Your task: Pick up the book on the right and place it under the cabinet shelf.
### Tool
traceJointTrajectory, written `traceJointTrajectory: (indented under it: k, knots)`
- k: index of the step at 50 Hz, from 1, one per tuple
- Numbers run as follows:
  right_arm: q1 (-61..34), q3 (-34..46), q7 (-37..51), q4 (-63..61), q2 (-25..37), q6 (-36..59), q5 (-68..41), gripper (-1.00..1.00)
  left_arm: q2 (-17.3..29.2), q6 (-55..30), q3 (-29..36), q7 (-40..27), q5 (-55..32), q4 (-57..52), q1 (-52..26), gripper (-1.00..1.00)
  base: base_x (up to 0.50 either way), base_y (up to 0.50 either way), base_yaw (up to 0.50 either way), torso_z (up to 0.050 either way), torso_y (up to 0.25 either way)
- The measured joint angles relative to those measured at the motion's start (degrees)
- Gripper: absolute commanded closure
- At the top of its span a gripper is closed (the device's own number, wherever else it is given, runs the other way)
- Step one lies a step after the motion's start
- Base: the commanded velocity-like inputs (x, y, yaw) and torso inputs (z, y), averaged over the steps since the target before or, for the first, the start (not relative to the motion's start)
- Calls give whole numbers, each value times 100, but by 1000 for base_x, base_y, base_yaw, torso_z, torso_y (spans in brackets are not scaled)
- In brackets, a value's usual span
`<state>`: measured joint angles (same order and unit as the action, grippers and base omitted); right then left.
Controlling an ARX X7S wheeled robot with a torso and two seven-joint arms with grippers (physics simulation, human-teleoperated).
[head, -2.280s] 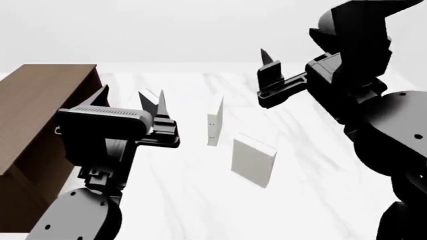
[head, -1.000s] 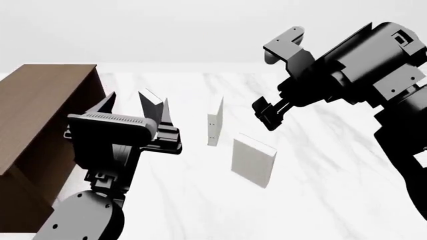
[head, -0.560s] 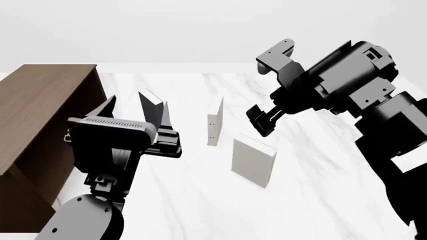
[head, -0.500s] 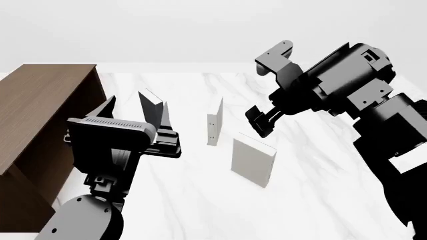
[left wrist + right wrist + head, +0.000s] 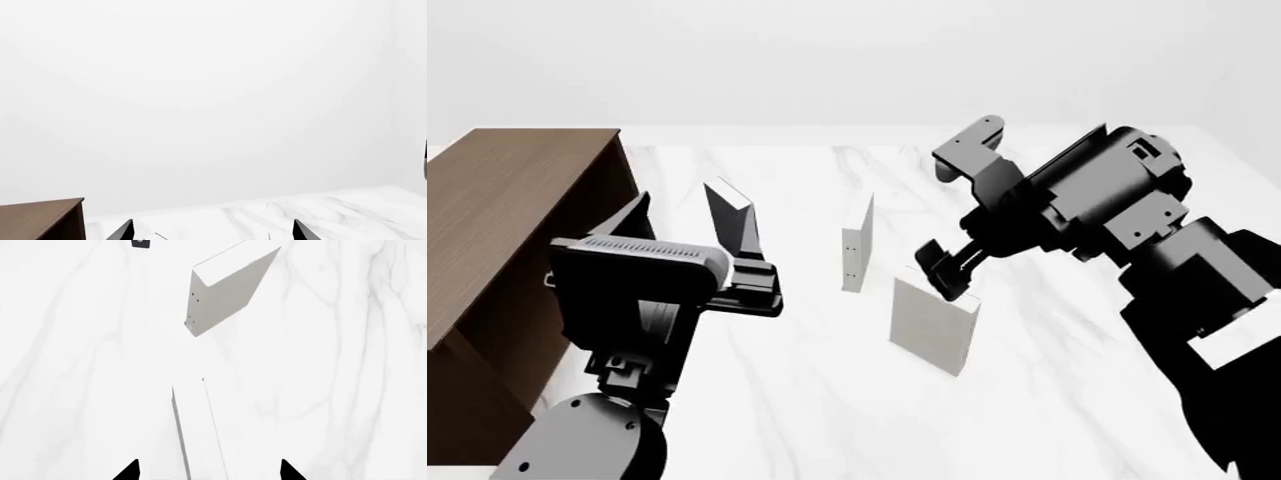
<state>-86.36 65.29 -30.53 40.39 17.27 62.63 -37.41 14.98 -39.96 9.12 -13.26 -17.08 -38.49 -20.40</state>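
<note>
Approaching the book (image 5: 934,325) at frame centre: right gripper (image 5: 945,268) spread open just above its top edge. Next: lower astride, then close. Left gripper (image 5: 681,215) open, idle.

right claw (image 5: 209,471) cut to fingertips at frame edge, book (image 5: 198,432) cropped below, cabinet (image 5: 501,235) cut off left

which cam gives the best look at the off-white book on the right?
Head view: the book stands upright on the marble table, whole cover visible, with the right gripper just above its top edge. Right wrist view shows only its narrow top edge between the open jaws. Left wrist view doesn't show it.
</note>
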Motion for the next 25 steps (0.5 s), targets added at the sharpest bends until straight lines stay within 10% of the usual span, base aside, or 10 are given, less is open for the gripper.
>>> traceJointTrajectory:
  k: [25]
  knots:
    - [276, 101, -44, 671, -248, -514, 185, -100, 55, 61, 38, -35, -74, 40, 2, -100, 0, 0, 0, 0, 0]
